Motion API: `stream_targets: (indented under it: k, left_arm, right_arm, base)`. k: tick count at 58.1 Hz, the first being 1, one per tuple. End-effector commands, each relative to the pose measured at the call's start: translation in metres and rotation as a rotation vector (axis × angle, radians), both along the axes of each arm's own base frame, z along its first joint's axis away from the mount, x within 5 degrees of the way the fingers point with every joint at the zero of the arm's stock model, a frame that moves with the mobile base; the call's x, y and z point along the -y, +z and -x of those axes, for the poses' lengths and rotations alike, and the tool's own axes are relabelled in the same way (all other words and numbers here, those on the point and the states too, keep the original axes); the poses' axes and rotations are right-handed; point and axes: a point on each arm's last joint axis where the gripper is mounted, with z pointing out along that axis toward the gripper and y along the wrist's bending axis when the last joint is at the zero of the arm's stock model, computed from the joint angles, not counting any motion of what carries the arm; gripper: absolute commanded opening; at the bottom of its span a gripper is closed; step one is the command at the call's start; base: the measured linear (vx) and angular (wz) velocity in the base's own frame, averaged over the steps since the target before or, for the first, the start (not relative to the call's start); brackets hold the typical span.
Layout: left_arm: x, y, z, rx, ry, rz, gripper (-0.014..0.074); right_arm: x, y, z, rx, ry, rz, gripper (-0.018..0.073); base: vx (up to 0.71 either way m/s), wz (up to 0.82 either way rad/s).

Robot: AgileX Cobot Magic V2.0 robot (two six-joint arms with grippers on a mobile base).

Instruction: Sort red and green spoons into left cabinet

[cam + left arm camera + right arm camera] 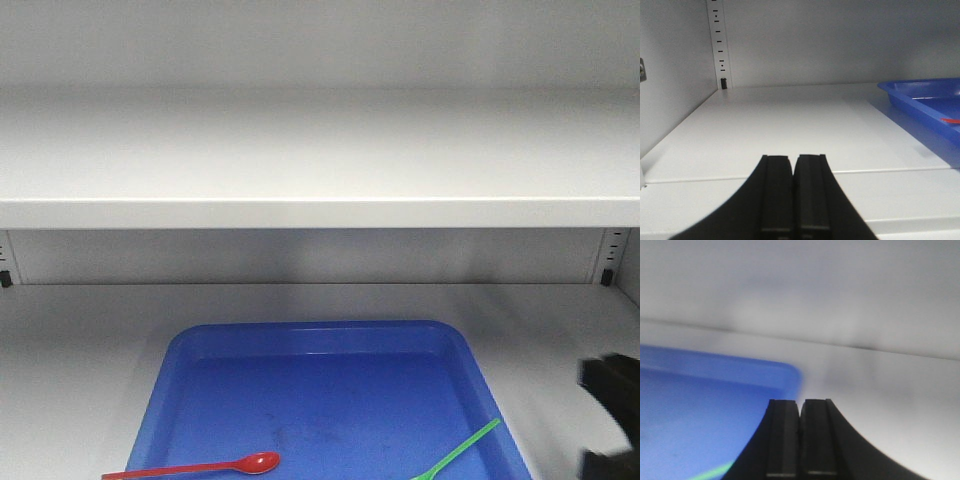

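Presently: red spoon (200, 467) and green spoon (462, 448) inside blue tray (300, 335) on cabinet shelf (80, 340), handles up on tray's side rims, well apart, red at left, green at right. Left gripper (792, 195) pressed together, empty, over bare shelf beside tray. Right gripper (800, 437) likewise closed, empty, near tray's right corner. Judged light, thin, stiff, smooth plastic; liable to slide or pivot. Pinch mid-handle, across narrow width, jaws low to tray floor.

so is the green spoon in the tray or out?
In. The green spoon leans in the blue tray with its handle end up on the right rim, opposite the red spoon; its bowl end is cropped.
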Motion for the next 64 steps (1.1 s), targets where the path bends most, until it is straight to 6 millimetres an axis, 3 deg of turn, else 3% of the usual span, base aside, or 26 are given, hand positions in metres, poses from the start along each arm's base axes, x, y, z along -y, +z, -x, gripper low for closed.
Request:
stream_targets:
  k: [1,14,27,35,64]
  left_arm:
    - [-0.001,0.002,0.001,0.079,0.006,0.021,-0.0001]
    - [-0.001,0.002,0.001,0.079,0.006,0.021,-0.0001]
    - [-0.001,0.002,0.001,0.079,0.006,0.021,-0.0001]
    - [-0.001,0.002,0.001,0.079,0.006,0.021,-0.0001]
    - [-0.001,0.002,0.001,0.079,0.006,0.021,-0.0001]
  right_arm:
    - [0.012,0.005,0.02,0.174,-0.053,-0.055,-0.0007]
    - [0.035,-0.05,0.066,0.21,-0.212,-0.111,-0.0007]
    - [0.04,-0.092,0.093,0.287,-0.272,-0.101,-0.0007]
    - [0.039,-0.099,0.102,0.303,-0.259,-0.043,-0.0007]
    - [0.039,-0.107,0.101,0.215,-0.262,-0.023,-0.0007]
  base:
    - [0.0,0.0]
    - [0.0,0.0]
    - [0.0,0.0]
    - [0.0,0.0]
    - [0.0,0.0]
